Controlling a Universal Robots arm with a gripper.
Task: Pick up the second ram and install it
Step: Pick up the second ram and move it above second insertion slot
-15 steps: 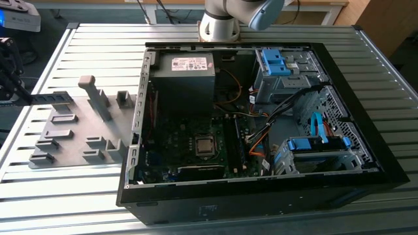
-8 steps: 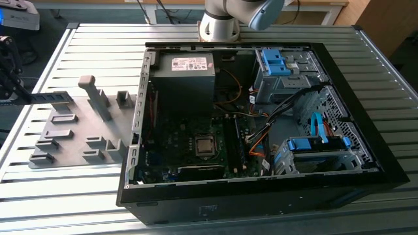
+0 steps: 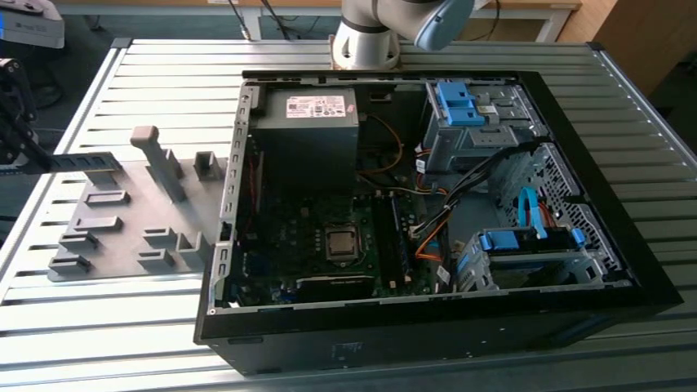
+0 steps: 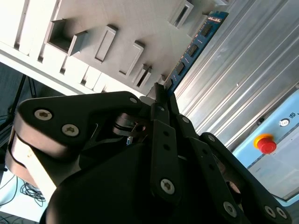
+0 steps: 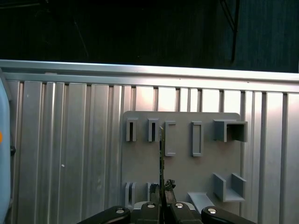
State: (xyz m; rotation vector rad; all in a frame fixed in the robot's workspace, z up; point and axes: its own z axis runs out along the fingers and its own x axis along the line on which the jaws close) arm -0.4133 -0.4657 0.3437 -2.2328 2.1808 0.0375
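I see the slatted metal table (image 3: 142,73); on it rests the grey holder plate (image 3: 120,220) towards the exterior view's left; beside it lies the open computer case (image 3: 436,327).

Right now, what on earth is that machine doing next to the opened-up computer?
A robot arm's claw is clamped on a long, thin memory stick, the second ram. It holds the stick over the grey holder tray on the slatted metal table. The open computer case lies beside the tray, towards the exterior view's right. The stick is not yet inside the computer.
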